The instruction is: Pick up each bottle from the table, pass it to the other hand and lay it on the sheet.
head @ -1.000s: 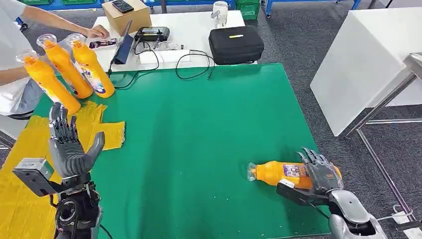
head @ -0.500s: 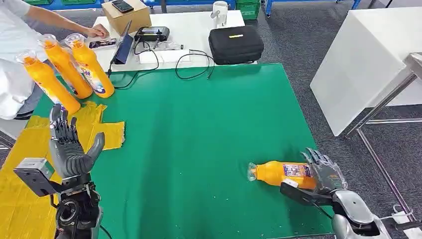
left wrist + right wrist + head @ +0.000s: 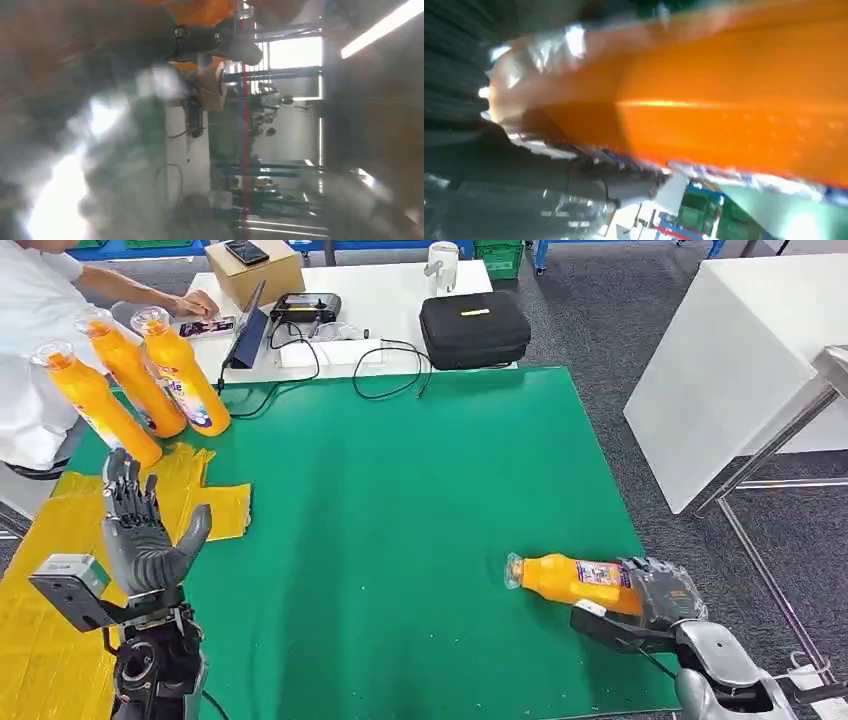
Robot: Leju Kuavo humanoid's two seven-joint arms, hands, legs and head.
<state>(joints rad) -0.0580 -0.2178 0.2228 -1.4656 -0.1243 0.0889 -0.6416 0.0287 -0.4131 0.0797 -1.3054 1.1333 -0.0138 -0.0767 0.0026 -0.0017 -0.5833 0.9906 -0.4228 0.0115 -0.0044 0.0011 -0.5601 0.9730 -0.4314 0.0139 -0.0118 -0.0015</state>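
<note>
The right hand is wrapped around the base end of the orange plastic bottle with a printed label, which lies on its side at about 5 o'clock on the green table mat, cap pointing toward 9 o'clock. The left hand is raised at 8 o'clock, fingers spread, holding nothing, beside the yellow sheet. 3 more orange bottles lie at 10 o'clock. To lift cleanly, the grip should firm up before rising, keeping the bottle level so the free neck end is offered to the left hand.
</note>
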